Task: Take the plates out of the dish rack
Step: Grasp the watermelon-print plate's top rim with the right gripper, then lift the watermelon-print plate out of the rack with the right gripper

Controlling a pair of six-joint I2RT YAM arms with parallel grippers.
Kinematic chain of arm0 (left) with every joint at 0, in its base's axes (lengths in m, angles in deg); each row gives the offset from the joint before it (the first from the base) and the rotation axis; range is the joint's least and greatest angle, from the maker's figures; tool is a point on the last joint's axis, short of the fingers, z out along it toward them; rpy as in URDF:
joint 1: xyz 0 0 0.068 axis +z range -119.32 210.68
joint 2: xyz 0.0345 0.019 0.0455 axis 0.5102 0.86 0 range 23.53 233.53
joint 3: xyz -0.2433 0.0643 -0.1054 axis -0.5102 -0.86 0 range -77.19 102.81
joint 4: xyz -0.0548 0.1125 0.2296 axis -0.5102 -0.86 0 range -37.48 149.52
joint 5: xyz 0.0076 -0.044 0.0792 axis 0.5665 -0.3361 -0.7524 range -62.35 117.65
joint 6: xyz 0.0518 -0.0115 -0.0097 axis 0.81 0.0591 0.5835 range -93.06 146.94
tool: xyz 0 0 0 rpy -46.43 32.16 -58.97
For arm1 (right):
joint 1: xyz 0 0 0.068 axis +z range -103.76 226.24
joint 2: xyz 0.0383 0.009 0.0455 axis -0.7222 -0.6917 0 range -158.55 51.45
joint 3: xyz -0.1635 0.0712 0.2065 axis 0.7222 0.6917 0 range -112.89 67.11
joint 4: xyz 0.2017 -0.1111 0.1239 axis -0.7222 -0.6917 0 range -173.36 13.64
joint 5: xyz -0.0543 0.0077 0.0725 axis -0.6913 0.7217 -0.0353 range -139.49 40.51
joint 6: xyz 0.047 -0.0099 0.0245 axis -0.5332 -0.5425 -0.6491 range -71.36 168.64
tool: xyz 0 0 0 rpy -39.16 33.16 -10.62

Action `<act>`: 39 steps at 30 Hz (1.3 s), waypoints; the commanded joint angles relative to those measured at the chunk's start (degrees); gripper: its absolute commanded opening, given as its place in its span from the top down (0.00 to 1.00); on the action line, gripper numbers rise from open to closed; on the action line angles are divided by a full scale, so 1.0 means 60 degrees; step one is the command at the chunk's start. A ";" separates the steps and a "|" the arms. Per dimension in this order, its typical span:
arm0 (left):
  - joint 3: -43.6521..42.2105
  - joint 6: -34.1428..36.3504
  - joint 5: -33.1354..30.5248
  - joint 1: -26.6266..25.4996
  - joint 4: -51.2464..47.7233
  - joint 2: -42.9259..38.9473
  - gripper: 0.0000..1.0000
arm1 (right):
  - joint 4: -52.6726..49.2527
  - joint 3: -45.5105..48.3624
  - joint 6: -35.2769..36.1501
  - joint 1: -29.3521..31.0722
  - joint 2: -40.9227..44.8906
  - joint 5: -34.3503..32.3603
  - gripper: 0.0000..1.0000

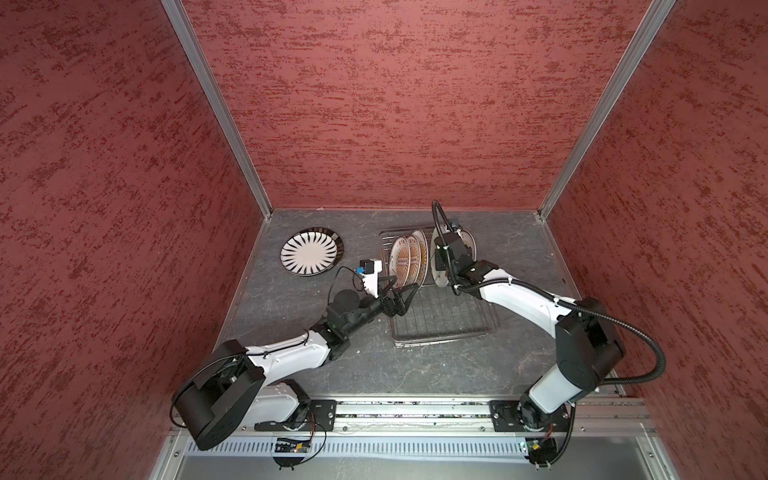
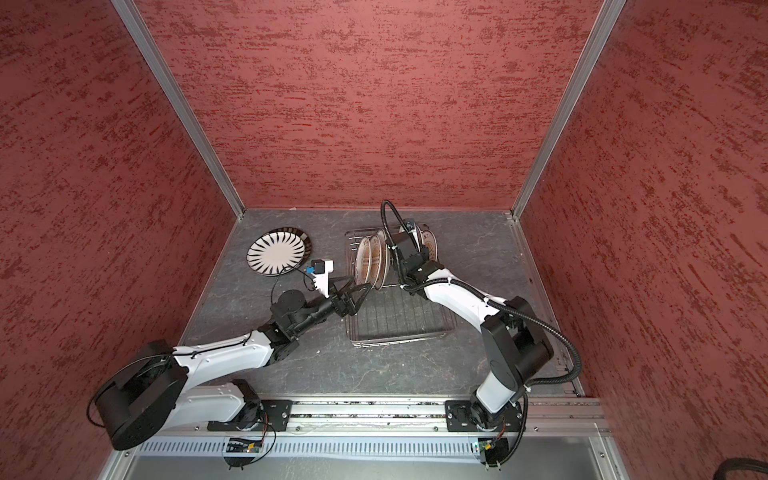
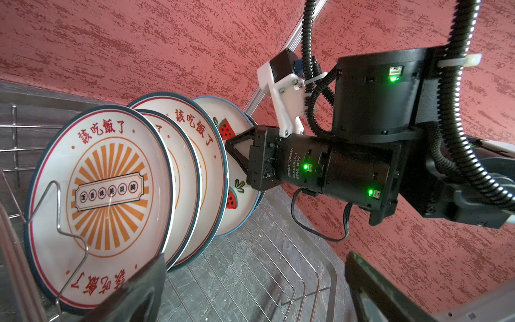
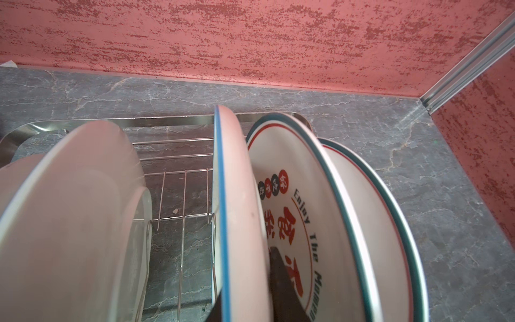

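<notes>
On the grey table [image 1: 332, 365], the right gripper [image 3: 235, 152] pinches the watermelon plate [image 3: 237, 212] standing at the dish rack's [image 1: 444, 324] far end, while the left gripper [image 1: 401, 291] waits wide open nearby; the next move probably calls for a straight lift past the neighbouring plates [image 3: 106, 181].

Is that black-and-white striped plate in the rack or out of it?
Out. The striped plate lies flat on the table, to the left of the rack and apart from it.
</notes>
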 commanded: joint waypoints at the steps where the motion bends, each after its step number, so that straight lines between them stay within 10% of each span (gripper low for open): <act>1: -0.0188 0.0188 -0.0232 -0.0030 0.0146 -0.0227 0.01 | 0.0506 -0.0599 0.0237 0.0080 0.0586 -0.0625 0.86; 39: -0.0707 -0.0132 -0.0238 0.0031 0.0669 -0.0784 0.01 | 0.3066 0.2837 0.0548 0.0183 0.5088 0.0869 0.87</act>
